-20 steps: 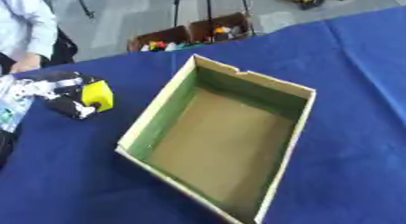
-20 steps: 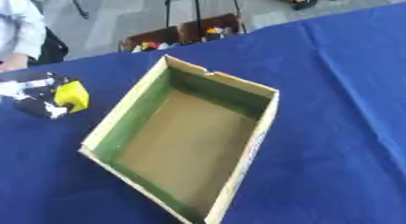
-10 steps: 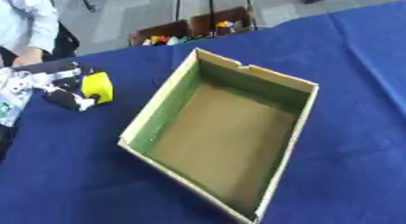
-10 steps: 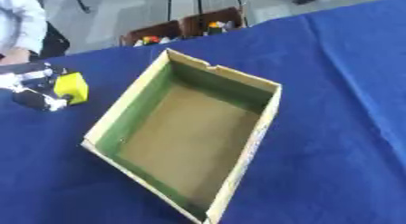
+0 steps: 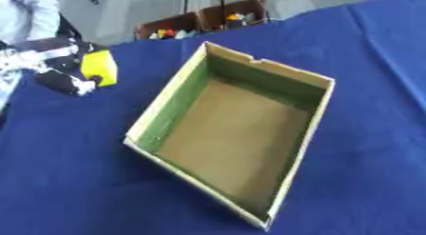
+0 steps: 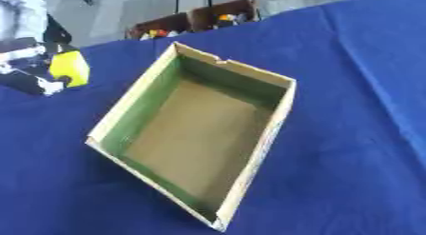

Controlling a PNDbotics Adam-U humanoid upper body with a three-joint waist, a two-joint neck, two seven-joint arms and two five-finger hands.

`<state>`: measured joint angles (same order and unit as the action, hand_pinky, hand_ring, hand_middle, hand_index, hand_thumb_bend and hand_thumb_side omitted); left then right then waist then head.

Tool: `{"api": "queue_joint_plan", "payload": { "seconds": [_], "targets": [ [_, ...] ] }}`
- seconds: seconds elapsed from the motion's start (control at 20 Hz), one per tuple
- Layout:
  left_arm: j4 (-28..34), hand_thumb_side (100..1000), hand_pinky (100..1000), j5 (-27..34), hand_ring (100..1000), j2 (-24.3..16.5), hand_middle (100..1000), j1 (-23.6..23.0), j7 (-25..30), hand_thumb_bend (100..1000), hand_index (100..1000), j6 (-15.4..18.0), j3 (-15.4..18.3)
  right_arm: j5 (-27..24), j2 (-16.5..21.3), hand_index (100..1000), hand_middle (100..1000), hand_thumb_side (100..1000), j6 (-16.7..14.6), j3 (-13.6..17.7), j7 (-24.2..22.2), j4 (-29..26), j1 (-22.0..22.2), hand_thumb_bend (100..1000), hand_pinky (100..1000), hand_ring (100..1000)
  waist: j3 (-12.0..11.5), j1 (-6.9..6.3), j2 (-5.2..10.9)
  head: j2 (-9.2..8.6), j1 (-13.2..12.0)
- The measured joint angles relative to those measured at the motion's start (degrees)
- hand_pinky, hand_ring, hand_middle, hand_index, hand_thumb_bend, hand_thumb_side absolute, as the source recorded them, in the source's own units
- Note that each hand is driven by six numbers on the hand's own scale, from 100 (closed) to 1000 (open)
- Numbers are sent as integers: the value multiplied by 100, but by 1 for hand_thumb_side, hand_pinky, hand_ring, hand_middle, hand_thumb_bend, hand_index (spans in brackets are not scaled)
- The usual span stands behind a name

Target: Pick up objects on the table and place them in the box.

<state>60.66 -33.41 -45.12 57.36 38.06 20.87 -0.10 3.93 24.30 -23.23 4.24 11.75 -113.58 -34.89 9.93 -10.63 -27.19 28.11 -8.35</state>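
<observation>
Box (image 5: pixel 241 129) sits mid-table on blue cloth (image 5: pixel 366 148), open top, empty; long axis runs approx 7 to 1 o'clock, near corner at 6. At 10 o'clock from it, well apart, left hand (image 5: pixel 58 70) has fingers curled round a yellow block (image 5: pixel 100 67), apparently lifted off the cloth. Right hand not visible. Risk, my guess: block clips the box's left wall on the way over & shoves it, or slips out early and lands outside. Far edge: cartons of bits (image 5: pixel 204 22).

We find even, bright lighting, soft blur throughout, and a faint shadow beside the box (image 5: pixel 249 134).
</observation>
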Motion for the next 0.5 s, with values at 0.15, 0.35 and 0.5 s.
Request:
{"api": "queue_joint_plan", "payload": {
  "seconds": [0.15,0.35,0.5],
  "targets": [
    [482,334,109,224,265,-31,486,-7,93,100,657,-98,-129,0,-46,771,576,532,9,0,17,0,21,100,778,743,-46,1,0,37,63],
    [1139,330,106,404,265,-32,485,-3,189,100,656,-290,-327,-1,-95,770,581,529,18,-3,33,0,65,100,776,743,-87,5,0,85,123],
    [1527,331,103,500,263,16,483,31,287,100,655,-426,-482,-6,-125,769,584,527,19,-5,50,0,65,100,776,743,-89,19,0,109,139]
  ]
}}
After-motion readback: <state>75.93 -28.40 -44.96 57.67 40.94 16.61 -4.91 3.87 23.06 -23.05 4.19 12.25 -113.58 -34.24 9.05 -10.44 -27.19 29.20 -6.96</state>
